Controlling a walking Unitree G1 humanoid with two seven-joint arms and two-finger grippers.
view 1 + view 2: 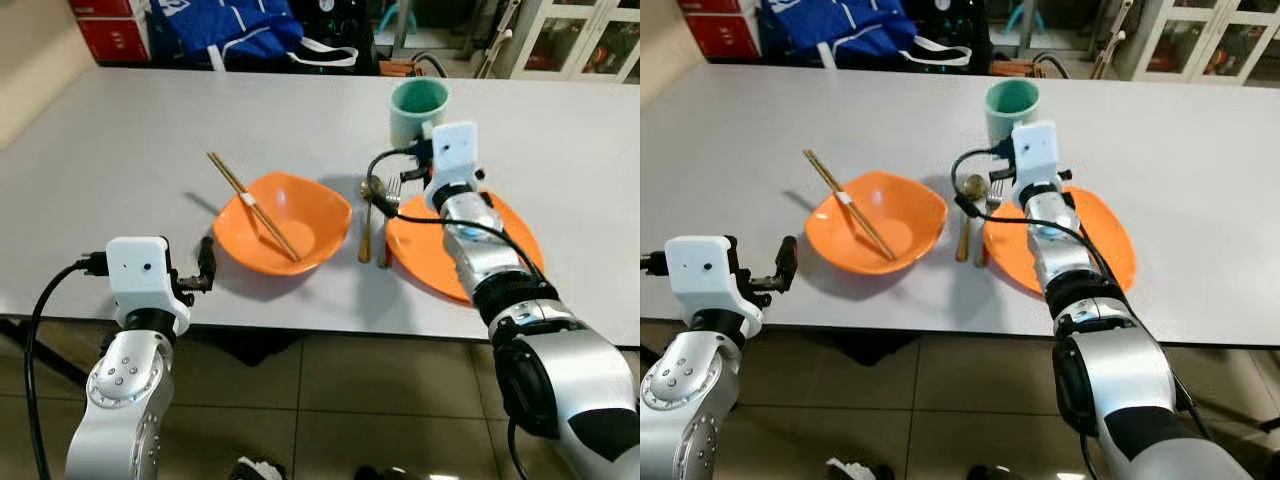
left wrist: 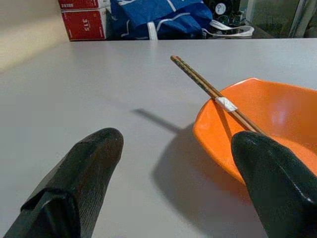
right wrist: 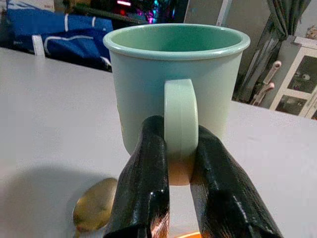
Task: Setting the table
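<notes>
Right gripper [image 3: 181, 163] clenched on the handle of the green mug [image 1: 418, 108], which is held up above the white table [image 1: 120, 160] behind the orange plate [image 1: 512, 232]. Spoon [image 1: 366, 218] and fork [image 1: 390, 215] lie between plate and orange bowl [image 1: 300, 215], chopsticks [image 1: 250, 203] resting in the bowl. Left gripper [image 2: 178, 178] released, beside the bowl.

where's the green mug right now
The green mug is held upright above the white table, beyond the orange plate on the robot's right; the right gripper pinches its handle.
</notes>
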